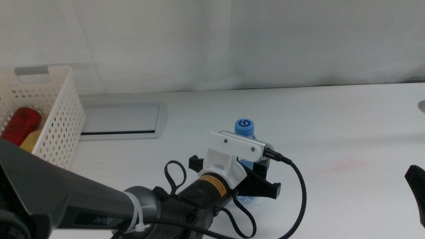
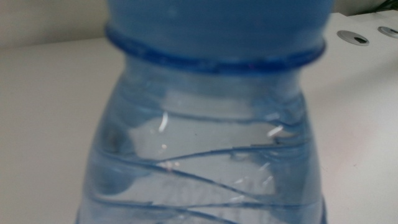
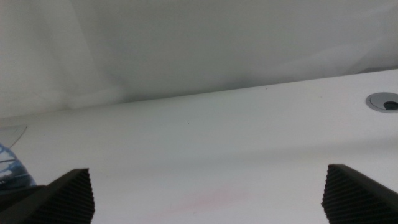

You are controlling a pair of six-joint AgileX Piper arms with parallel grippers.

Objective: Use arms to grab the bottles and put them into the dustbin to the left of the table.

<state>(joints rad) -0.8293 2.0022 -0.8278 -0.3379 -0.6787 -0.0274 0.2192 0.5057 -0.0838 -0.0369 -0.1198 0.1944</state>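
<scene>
The small clear water bottle with a blue cap (image 1: 244, 127) stands upright on the white table (image 1: 345, 133), near the middle. My left gripper (image 1: 247, 180) reaches in from the lower left and sits around the bottle's lower body, jaws spread on either side. The bottle (image 2: 211, 137) fills the left wrist view, hiding the jaws. The white perforated dustbin (image 1: 58, 113) stands at the far left. It holds the red can (image 1: 23, 121) and something yellow (image 1: 31, 139). My right gripper (image 3: 208, 186) is open and empty, waiting at the lower right (image 1: 416, 189). An edge of the bottle (image 3: 9, 167) shows in its view.
A flat grey tray (image 1: 123, 119) lies beside the dustbin at the back left. A round cable hole (image 3: 382, 101) is set into the table on the right side. A white curtain hangs behind the table.
</scene>
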